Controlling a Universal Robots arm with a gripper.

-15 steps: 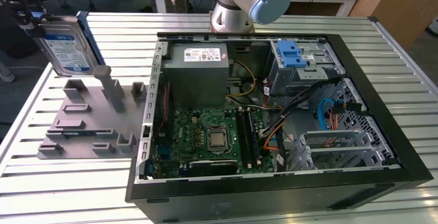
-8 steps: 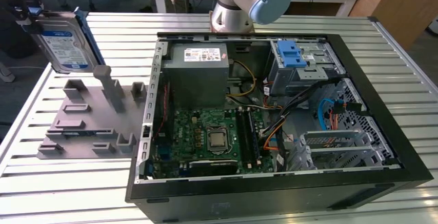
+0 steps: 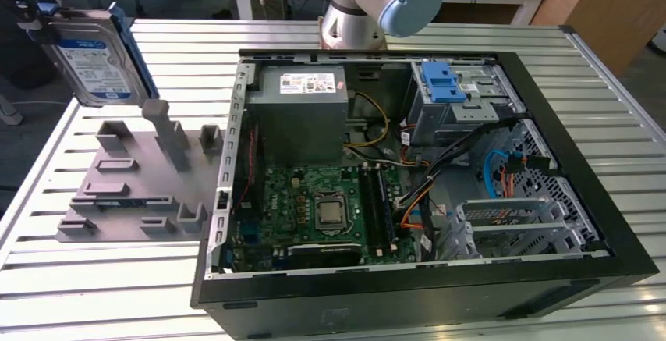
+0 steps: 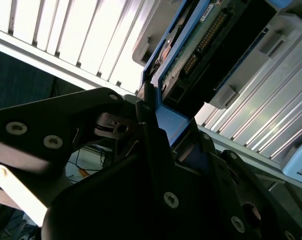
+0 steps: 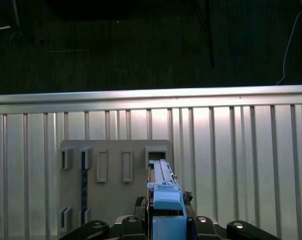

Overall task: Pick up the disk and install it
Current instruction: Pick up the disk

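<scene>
Blue-railed disk (image 3: 93,64), upright (label showing), clamped in downward-pointing gripper (image 5: 163,201), above grey fixture (image 3: 130,179).

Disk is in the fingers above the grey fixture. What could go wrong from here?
1. The gripper holds the disk by one blue end, so it might tilt or slip.
2. The posts of the grey fixture stand under it; a low sweep could snag.
3. The cables lie beside the drive cage and may catch the disk.

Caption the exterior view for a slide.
Gripper holds the flat silver hard drive with blue side rails above a grey slotted fixture plate, beside the open black computer case.
</scene>
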